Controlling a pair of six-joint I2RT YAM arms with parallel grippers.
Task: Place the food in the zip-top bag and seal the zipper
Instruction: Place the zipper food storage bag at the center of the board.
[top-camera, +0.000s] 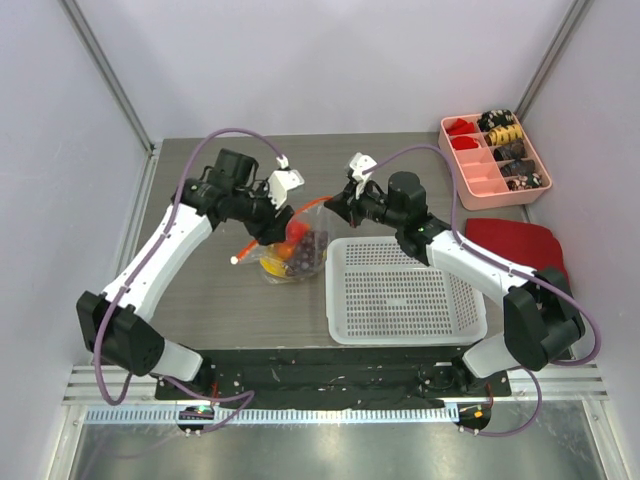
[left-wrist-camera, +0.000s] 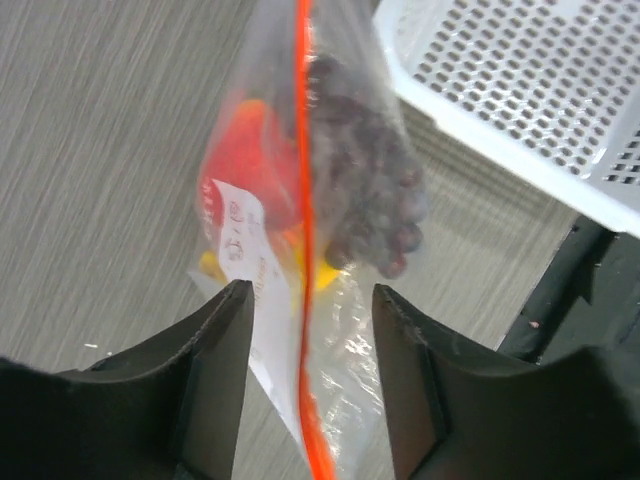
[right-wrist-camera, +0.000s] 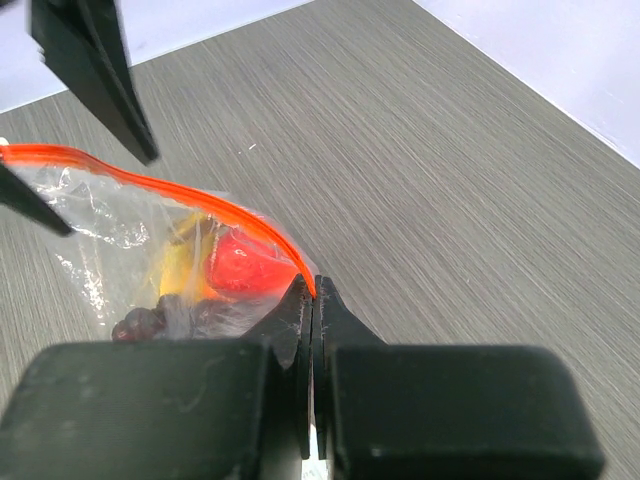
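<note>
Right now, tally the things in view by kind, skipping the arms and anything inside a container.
Bag: 1
Basket: 1
Tray: 1
Cloth: 1
Total: 4

The zipper (left-wrist-camera: 305, 200) is cut off by top and bottom edges.

Both arms are the same build: the left arm (top-camera: 160, 250) and right arm (top-camera: 470, 265) have glossy white link shells with chunky black joint housings, bolted to a black plate (top-camera: 330, 368). A purple cable (top-camera: 235, 130) loops along each one, and there's a little white bracket (top-camera: 285, 183) near each wrist. The left pincer (left-wrist-camera: 310, 288) has matte black wedge-shaped fingers (left-wrist-camera: 215, 350) with slightly scuffed edges. The right pincer (right-wrist-camera: 312, 290) is black too, with a blocky body and thin tapered tips.
</note>
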